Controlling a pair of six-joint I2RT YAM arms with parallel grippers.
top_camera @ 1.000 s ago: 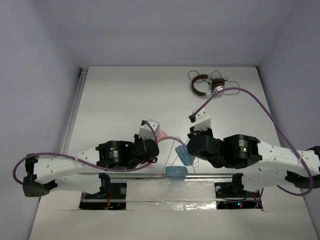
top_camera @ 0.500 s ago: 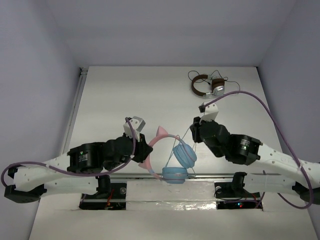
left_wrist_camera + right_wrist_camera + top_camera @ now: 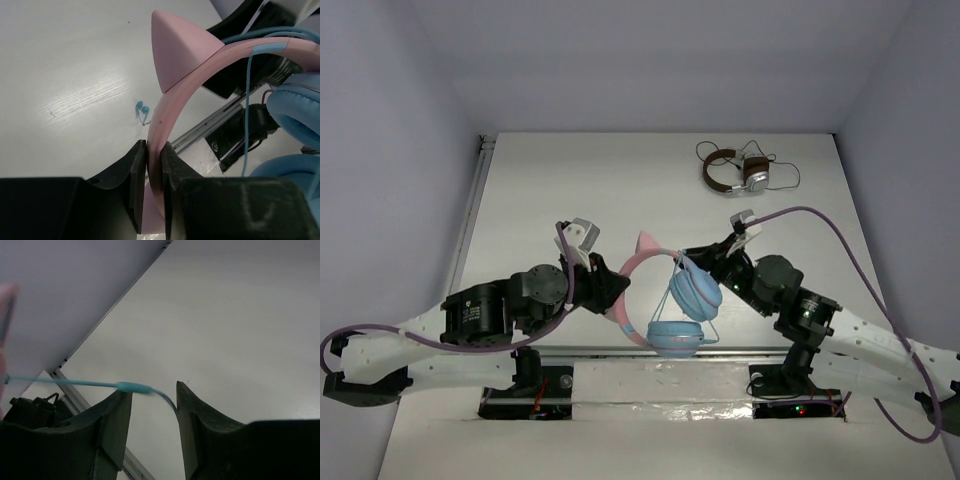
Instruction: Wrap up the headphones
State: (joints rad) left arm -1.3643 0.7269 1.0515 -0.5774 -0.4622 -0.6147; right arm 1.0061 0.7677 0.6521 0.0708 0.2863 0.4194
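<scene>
Headphones [image 3: 172, 97] look smooth matt plastic (table [image 3: 75, 60] matt, perhaps laminate).

The overhead camera is fixed above and behind both arm bases. It faces down and forward over the table [image 3: 550, 190] to the back wall [image 3: 650, 60], far enough to take in both arms whole. The left wrist camera sits close behind the left gripper [image 3: 154, 150] and looks along its fingers. The right wrist camera sits equally close behind the right gripper [image 3: 154, 389], aimed low across the table toward the wall. The overhead and left wrist views share the headphones [image 3: 695, 292]. The overhead and right wrist views share the cable [image 3: 75, 383].
</scene>
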